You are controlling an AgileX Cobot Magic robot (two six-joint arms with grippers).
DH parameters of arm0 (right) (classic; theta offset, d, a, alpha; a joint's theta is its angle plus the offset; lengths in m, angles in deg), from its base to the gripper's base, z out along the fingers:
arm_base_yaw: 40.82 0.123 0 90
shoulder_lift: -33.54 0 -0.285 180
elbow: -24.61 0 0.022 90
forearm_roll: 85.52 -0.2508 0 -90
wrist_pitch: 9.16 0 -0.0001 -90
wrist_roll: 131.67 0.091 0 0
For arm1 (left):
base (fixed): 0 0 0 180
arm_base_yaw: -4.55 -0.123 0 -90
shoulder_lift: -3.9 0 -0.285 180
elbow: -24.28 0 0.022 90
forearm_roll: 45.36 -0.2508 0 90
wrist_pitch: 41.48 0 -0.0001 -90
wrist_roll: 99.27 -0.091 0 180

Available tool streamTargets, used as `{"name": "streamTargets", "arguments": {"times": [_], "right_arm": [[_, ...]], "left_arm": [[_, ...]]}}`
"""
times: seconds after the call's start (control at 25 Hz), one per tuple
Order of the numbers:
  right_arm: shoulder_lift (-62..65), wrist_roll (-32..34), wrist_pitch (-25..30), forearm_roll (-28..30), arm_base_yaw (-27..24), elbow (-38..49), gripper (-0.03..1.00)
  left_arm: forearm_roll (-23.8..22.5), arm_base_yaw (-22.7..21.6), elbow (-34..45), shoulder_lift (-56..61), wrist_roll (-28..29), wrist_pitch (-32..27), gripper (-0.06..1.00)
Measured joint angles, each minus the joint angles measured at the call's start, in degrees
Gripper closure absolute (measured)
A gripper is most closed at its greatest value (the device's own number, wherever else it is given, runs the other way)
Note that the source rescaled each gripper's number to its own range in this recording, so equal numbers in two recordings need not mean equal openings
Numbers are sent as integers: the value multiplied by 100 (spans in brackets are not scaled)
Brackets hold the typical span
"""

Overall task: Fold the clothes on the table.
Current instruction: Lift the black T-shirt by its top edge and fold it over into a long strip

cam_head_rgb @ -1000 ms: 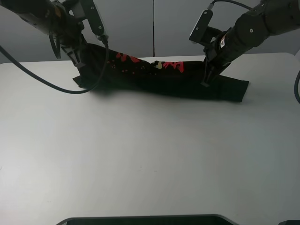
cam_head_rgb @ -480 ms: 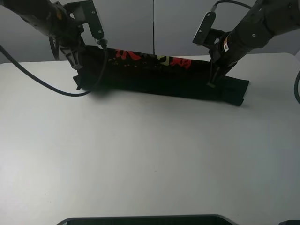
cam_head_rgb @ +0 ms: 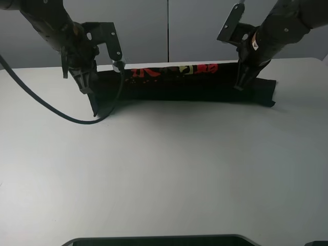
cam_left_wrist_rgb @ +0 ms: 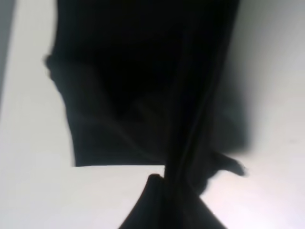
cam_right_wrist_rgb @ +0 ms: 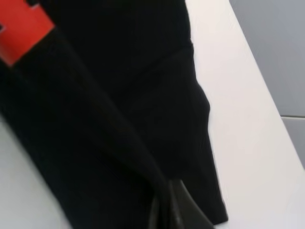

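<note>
Clothes (cam_head_rgb: pixel 179 88) have drawn straight and level along the far edge of the bench (cam_head_rgb: pixel 164 169) since a second ago. Left tool (cam_head_rgb: pixel 86 88) and right tool (cam_head_rgb: pixel 239 84) are both clenched on fabric, so the fold appears to be underway.

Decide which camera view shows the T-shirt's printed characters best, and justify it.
The exterior high view: the printed characters run in a row along the T-shirt. The right wrist view catches only one red patch; the left wrist view shows plain black fabric.
</note>
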Motion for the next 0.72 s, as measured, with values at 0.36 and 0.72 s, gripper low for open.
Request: {"name": "streamTargets", "arguments": {"times": [0.36, 0.72], "right_arm": [[1113, -3233, 2050, -3564, 28, 0, 96], [1793, -3175, 2972, -3654, 28, 0, 96]], "left_arm": [[888, 428, 0, 274, 0, -1825, 94], [1081, 428, 0, 829, -128, -2135, 94]]}}
